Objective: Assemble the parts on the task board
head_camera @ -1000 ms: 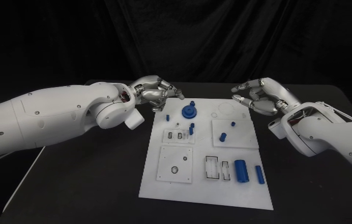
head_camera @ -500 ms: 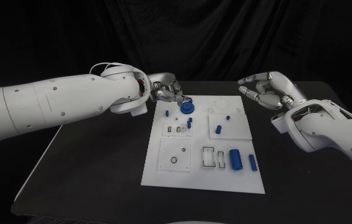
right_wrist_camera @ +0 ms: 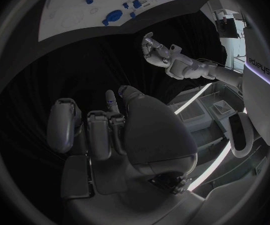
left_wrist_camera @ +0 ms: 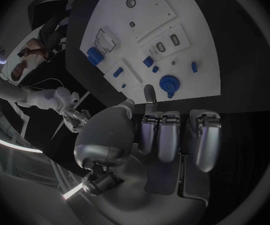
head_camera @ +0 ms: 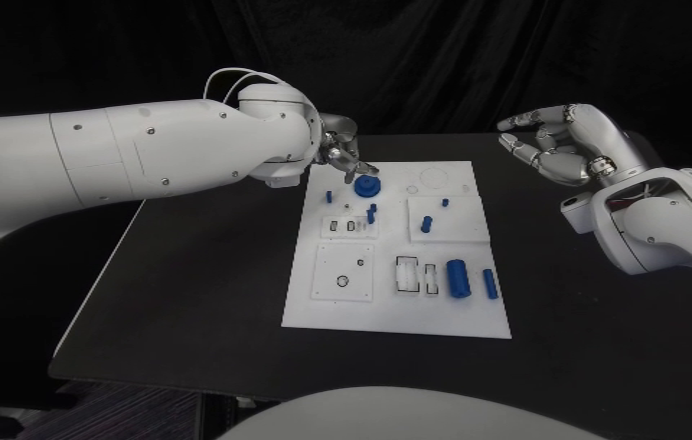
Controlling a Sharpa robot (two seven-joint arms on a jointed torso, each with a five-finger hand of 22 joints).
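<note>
Since the earlier frames, both hands have been shifted: the left hand (head_camera: 342,152) has been turned and shifted a little above the board's far left corner, just beside the blue disc (head_camera: 368,187), and the right hand (head_camera: 565,145) has been drawn away from the board (head_camera: 335,312), to the far right of the table (head_camera: 188,290); some of this apparent motion is owed to a shift of the camera.

Left hand: seen at the far left corner of the board, fingers (left_wrist_camera: 170,135) curled side by side, one fingertip extended toward the disc (left_wrist_camera: 169,83); contact with the disc cannot be told. Nothing is seen held.

Right hand (right_wrist_camera: 104,127): raised over bare table, well apart from the board (right_wrist_camera: 66,10), fingers curled inward and nothing held.

Board: a white plate laid lengthwise in the middle of the table. The disc, with an upright stub at its centre, stands near the far edge. A small blue peg (head_camera: 327,197) is seen near the left edge just nearer than the disc. Two small blue pieces (head_camera: 371,215) stand nearer than the disc toward the middle. Another small piece (head_camera: 428,224) lies on a raised square panel at the right. A thick blue cylinder (head_camera: 457,278) and a thinner blue pin (head_camera: 490,283) lie side by side near the near right corner, beside rectangular slots (head_camera: 408,275).
</note>
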